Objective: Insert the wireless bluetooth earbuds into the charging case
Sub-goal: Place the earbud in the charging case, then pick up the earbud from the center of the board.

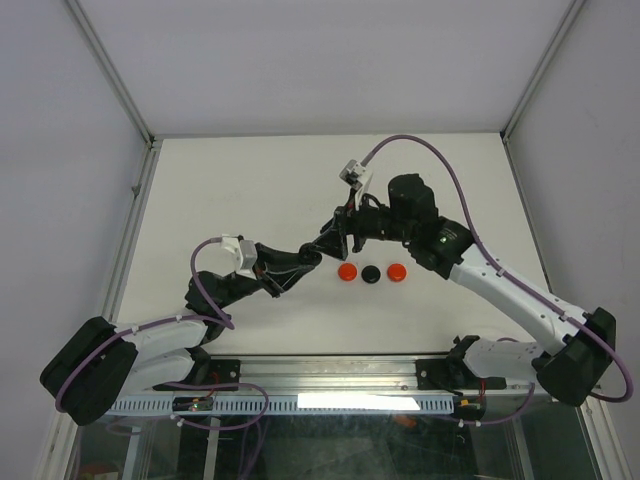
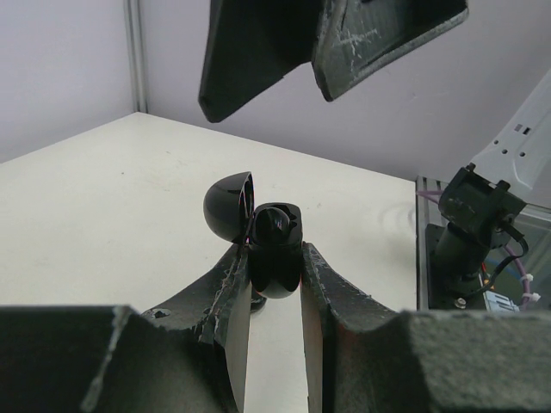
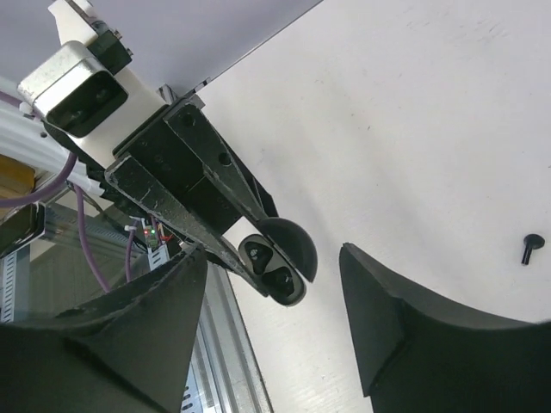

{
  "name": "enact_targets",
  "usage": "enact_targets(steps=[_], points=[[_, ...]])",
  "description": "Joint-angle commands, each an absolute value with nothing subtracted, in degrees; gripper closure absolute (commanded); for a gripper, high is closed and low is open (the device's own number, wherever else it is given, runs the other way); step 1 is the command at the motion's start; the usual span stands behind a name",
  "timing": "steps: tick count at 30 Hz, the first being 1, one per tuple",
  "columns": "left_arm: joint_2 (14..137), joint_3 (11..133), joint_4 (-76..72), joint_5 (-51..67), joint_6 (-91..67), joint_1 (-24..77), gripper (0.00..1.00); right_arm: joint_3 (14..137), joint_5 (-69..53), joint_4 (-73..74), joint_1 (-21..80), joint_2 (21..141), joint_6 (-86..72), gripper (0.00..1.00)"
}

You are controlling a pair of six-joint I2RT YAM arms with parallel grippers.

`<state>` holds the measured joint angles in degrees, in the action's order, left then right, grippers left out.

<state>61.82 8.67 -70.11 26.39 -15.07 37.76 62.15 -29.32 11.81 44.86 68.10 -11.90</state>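
left gripper [image 2: 274, 267] pinches the black case [image 2: 275, 237] low on its body, lid [image 2: 228, 206] flipped open. right gripper [image 3: 271, 252] is spread wide with nothing between its fingers, just off the open mouth of the case. Two dark shapes sit in the case wells; can't tell if they're buds or bare sockets. One tiny black piece [image 3: 534, 247] lies on the table [image 1: 250, 190], well apart from the case. Three discs [image 1: 371, 274], red-black-red, sit in a row on the table near the grippers.

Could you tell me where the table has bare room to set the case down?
Bare: far table by the back wall; between discs and near rail. Crowded: centre, where left tool holds the case by right tool.
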Motion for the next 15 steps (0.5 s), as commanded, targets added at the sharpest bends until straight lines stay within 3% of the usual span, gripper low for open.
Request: enact_targets(steps=[1,8,15], points=[[61.3,9.2,-74.9,30.1,-15.9,37.4,1.0,62.8,-36.0,8.3,43.3,67.7,-12.2,0.31],[60.9,9.8,-74.9,31.0,-16.6,37.4,1.0,61.9,-44.4,4.0,43.2,71.8,-13.9,0.25],[61.0,8.4,-72.1,22.4,-15.5,37.3,1.0,62.5,-40.5,4.2,40.6,74.3,-13.1,0.25]])
